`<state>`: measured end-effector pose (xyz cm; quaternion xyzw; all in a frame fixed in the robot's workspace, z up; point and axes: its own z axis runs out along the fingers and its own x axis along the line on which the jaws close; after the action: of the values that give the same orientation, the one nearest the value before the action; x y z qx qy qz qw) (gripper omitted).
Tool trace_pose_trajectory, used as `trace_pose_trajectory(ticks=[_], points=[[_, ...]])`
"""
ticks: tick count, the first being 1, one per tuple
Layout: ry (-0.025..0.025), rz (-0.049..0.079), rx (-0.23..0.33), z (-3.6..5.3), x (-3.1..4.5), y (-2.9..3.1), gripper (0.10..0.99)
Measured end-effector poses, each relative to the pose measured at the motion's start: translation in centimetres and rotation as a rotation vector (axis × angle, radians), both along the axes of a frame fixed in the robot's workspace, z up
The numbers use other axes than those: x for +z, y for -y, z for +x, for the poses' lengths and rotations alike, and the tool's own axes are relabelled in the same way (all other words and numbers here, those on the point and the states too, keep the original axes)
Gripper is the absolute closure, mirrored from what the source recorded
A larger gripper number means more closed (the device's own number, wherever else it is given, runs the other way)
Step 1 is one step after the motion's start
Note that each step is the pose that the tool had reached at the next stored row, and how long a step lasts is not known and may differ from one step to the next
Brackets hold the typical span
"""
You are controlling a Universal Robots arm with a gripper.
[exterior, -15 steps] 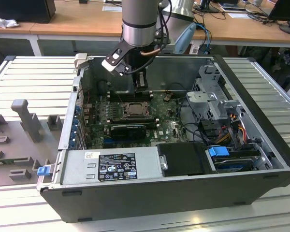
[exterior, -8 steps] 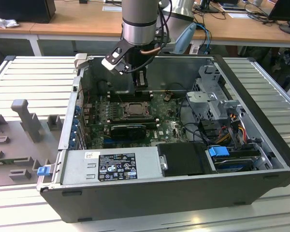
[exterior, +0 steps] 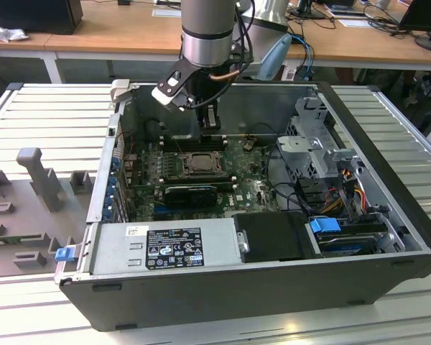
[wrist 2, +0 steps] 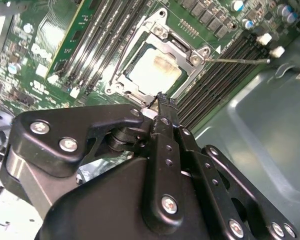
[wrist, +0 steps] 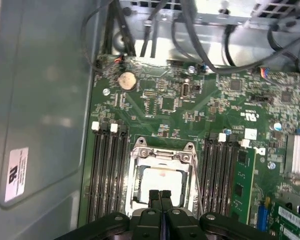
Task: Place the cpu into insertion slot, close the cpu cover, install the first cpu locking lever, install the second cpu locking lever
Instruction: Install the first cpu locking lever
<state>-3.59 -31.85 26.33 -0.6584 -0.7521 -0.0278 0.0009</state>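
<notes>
— Inside the open computer case (exterior: 273, 291), where is the gripper (wrist: 160, 193)?
— Low over the insertion slot (exterior: 198, 164) on the green circuit board (wrist: 155, 110), its fingers (wrist: 153, 197) pressed together and holding nothing
— And the cpu (wrist: 161, 181)?
— Seated in the slot, its pale top showing through the window of the cpu cover (wrist: 162, 155), which lies flat over it
— So what is left?
— Judging by this, the levers: one thin locking lever (wrist 2: 237, 61) juts sideways from the socket, seemingly unlatched; the other I cannot make out
</notes>
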Motion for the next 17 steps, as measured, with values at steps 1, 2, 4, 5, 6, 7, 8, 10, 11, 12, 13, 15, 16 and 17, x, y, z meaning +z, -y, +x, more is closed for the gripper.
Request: trace_pose_trajectory(ticks=[1,2,4,5,6,7,8,10,11,12,13,15,16,17], points=[[0.0000,0.000,0.017,0.00,-0.01,0.00,0.980],[0.0000,0.000,0.053,0.00,-0.01,0.00,0.980],[0.0000,0.000,0.089,0.00,-0.01,0.00,0.980],[0.0001,0.000,0.101,0.00,-0.02,0.00,0.980],[0.0000,0.000,0.112,0.00,-0.02,0.00,0.980],[0.0001,0.000,0.132,0.00,-0.02,0.00,0.980],[0.0001,0.000,0.144,0.00,-0.02,0.00,0.980],[0.0000,0.000,0.166,0.00,-0.01,0.00,0.980],[0.0000,0.000,0.183,0.00,-0.02,0.00,0.980],[0.0001,0.000,0.196,0.00,-0.02,0.00,0.980],[0.0000,0.000,0.206,0.00,-0.01,0.00,0.980],[0.0001,0.000,0.224,0.00,-0.02,0.00,0.980],[0.0001,0.000,0.233,0.00,-0.02,0.00,0.980],[0.0001,0.000,0.241,0.00,-0.02,0.00,0.980]])
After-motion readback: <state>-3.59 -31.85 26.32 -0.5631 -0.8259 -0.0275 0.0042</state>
